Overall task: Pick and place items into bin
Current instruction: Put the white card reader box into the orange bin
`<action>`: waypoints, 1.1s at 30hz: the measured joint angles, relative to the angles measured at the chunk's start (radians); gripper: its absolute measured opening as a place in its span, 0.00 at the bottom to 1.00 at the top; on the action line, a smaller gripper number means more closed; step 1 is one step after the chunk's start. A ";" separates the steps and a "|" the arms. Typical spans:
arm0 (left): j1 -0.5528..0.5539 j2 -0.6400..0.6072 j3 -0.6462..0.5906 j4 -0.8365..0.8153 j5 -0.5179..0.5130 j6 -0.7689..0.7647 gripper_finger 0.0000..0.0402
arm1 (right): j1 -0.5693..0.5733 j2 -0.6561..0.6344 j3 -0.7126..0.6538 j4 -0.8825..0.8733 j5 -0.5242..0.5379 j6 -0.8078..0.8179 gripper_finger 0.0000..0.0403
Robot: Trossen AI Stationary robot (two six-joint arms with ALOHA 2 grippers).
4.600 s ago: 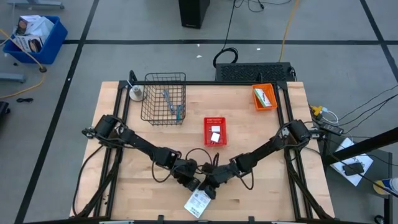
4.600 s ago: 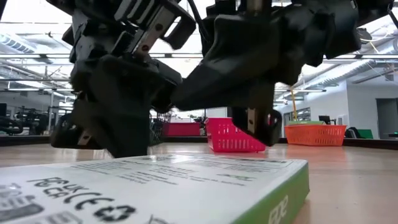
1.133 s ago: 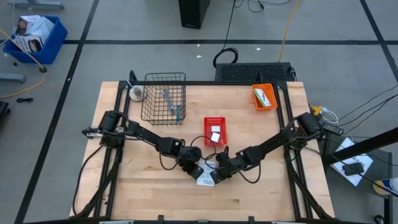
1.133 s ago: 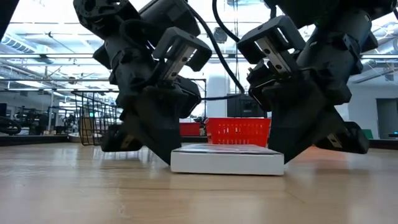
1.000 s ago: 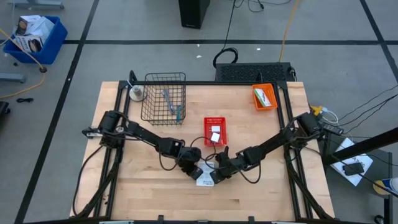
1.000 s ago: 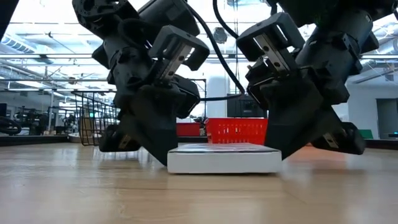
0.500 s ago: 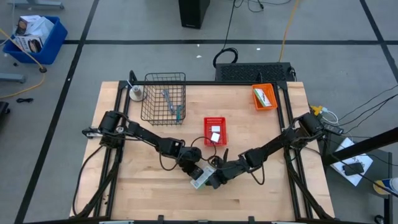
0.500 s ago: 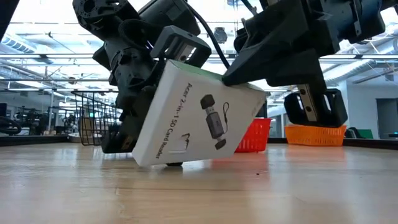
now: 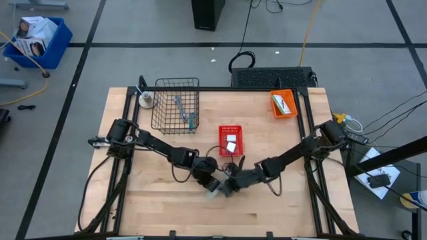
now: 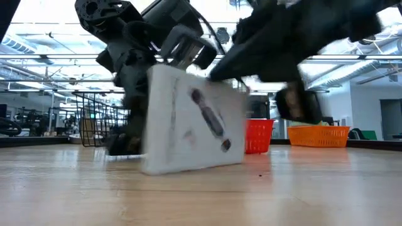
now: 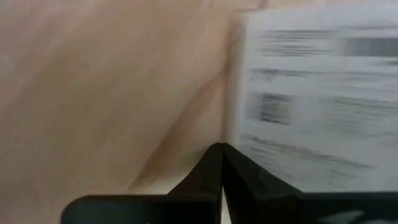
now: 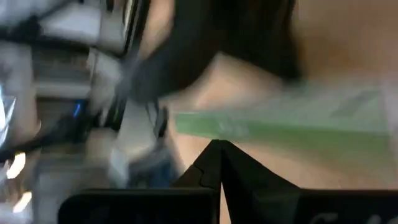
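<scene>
A wooden counter (image 9: 160,200) is seen from above, with two dark arms meeting near its front middle. Between them a flat white printed packet (image 10: 191,119) is propped up on one edge, leaning slightly, its lower edge resting on the counter. The left gripper (image 9: 210,181) is pressed against the packet's back face, and the right gripper (image 9: 231,187) bears on it from the other side. The fingers of both are seen closed, nothing being pinched between them; the packet appears to be pushed, not gripped.

Farther back a small red bin (image 9: 231,140) is seen with a white item inside, a wire basket (image 9: 176,105) holding a grey tool and a teal stick, and an orange bin (image 9: 283,104) at the far right corner.

A risk is judged here: since the packet is only wedged, it could topple flat or skid away if either arm is shifted unevenly.
</scene>
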State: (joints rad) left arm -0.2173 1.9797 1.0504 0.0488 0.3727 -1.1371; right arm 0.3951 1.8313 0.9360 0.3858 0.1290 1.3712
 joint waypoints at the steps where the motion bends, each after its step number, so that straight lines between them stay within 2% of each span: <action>1: 0.000 0.002 0.003 0.030 -0.001 -0.001 0.01 | -0.007 0.002 0.000 -0.012 0.026 0.001 0.00; 8: -0.001 0.000 0.003 0.059 -0.002 -0.025 0.05 | -0.027 0.008 -0.007 -0.030 -0.012 0.002 0.00; 15: 0.000 -0.001 0.003 0.060 0.012 -0.035 0.01 | -0.025 0.007 -0.006 -0.016 -0.022 0.004 0.00; 18: -0.002 -0.003 0.003 0.061 0.019 -0.037 0.03 | -0.025 0.007 -0.006 -0.011 -0.028 0.006 0.00; 23: -0.003 -0.003 0.003 0.061 0.021 -0.037 0.05 | -0.025 0.005 -0.006 -0.005 -0.063 0.003 0.00; 29: -0.002 -0.005 0.003 0.077 0.031 -0.059 0.01 | -0.020 -0.007 -0.004 -0.004 -0.099 0.016 0.00; 33: -0.004 -0.005 0.003 0.082 0.039 -0.059 0.03 | -0.012 -0.007 -0.003 -0.003 -0.149 0.028 0.00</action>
State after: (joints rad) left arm -0.2211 1.9751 1.0531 0.1310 0.4118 -1.1957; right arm 0.3833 1.8248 0.9325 0.3831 -0.0196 1.3991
